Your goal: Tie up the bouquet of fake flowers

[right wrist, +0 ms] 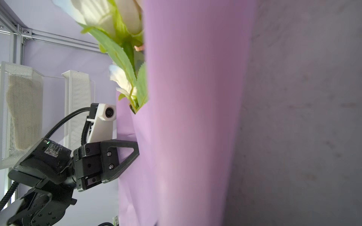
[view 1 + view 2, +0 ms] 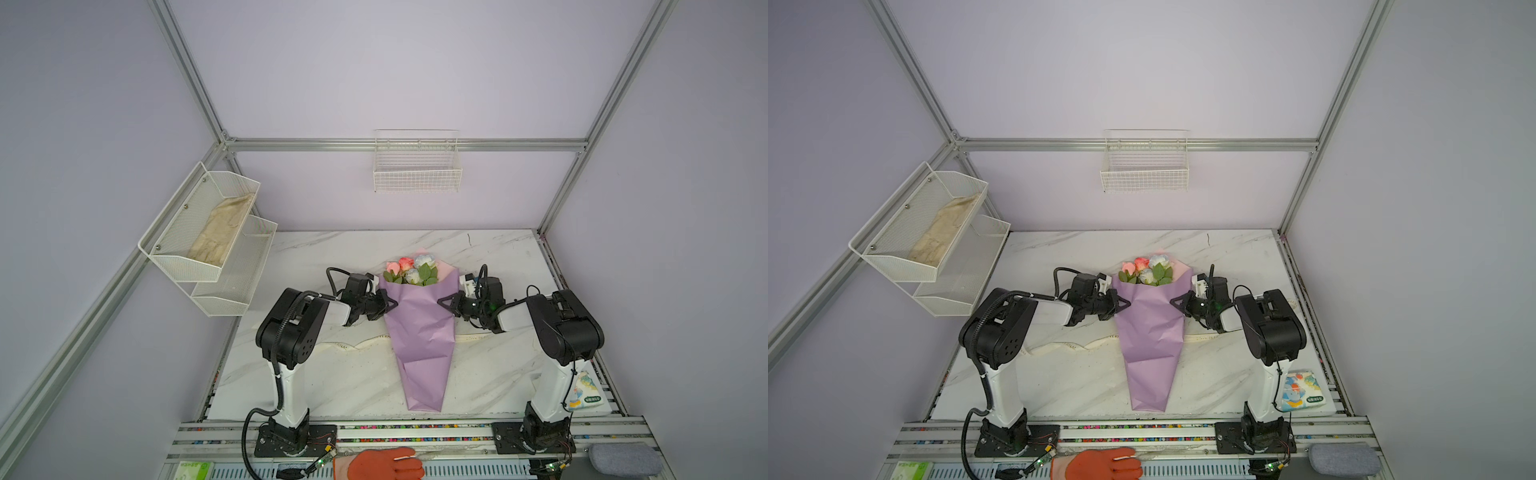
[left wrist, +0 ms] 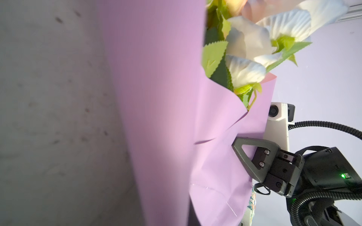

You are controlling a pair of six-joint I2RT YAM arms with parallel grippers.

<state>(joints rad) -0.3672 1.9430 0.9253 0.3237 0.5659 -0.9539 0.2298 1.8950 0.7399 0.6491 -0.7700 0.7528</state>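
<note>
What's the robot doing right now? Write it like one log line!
left tool: shut on bouquet left edge | right tool: shut on bouquet right edge | ribbon: lying on table under bouquet, not tied

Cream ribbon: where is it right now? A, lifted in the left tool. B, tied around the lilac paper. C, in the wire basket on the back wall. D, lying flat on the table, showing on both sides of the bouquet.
D: in both top views the cream ribbon lies flat on the table, showing on either side of the bouquet, with no band crossing the lilac paper.
</note>
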